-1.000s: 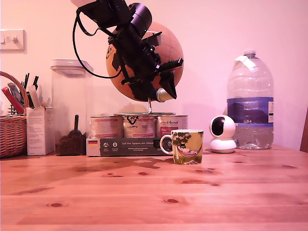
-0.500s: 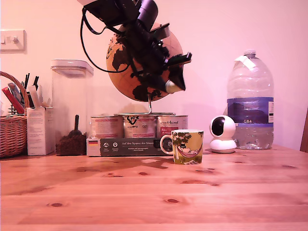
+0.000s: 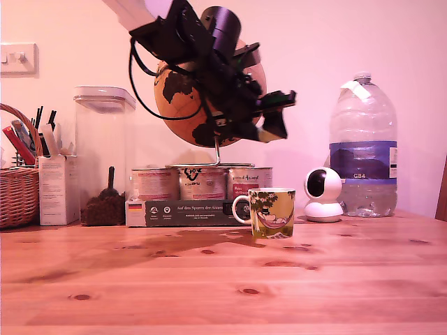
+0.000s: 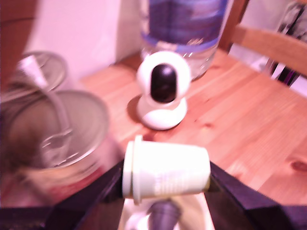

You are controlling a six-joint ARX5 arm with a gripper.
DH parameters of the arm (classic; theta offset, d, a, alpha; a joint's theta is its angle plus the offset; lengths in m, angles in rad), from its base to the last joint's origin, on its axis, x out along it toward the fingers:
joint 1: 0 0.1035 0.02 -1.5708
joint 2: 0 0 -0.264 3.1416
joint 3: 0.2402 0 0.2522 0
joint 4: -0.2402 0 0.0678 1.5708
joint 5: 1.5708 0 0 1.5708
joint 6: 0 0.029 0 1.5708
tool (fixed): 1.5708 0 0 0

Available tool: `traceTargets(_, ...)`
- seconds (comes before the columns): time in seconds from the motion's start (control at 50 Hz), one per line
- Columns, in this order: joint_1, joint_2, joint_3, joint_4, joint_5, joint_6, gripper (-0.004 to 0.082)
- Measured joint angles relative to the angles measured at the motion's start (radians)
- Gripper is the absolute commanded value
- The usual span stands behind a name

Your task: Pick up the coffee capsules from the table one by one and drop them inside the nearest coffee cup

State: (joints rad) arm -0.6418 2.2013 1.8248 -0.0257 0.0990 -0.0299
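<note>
Gripper (image 4: 165, 179) clamps coffee capsule (image 4: 165, 173) sideways, high above coffee cup (image 3: 271, 212); should center over rim, descend, then release.

1. the coffee cup (image 3: 272, 213) stands on the table (image 3: 223, 286), in front of the row of tins (image 3: 199, 183).
2. the gripper (image 3: 269, 125) hangs high above the cup, in front of the globe (image 3: 183, 98), with a coffee capsule (image 4: 165, 167) between its fingers.
3. at the exterior view's right of the cup sits the small camera (image 3: 323, 194), and just beyond it the water bottle (image 3: 362, 146).
4. at the exterior view's left stand the clear canister (image 3: 103, 153), a carton (image 3: 57, 188) and a basket (image 3: 17, 188).
</note>
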Motion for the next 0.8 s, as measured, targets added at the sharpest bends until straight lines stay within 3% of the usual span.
traceTargets(0.32, -0.006, 0.000, -0.052, 0.043, -0.025, -0.001, 0.0357)
traceTargets(0.42, -0.006, 0.000, -0.052, 0.037, -0.027, -0.023, 0.0357)
traceTargets(0.56, -0.004, 0.000, -0.052, 0.012, -0.030, -0.095, 0.0357)
traceTargets(0.8, -0.006, 0.000, -0.052, -0.026, -0.032, -0.126, 0.0357)
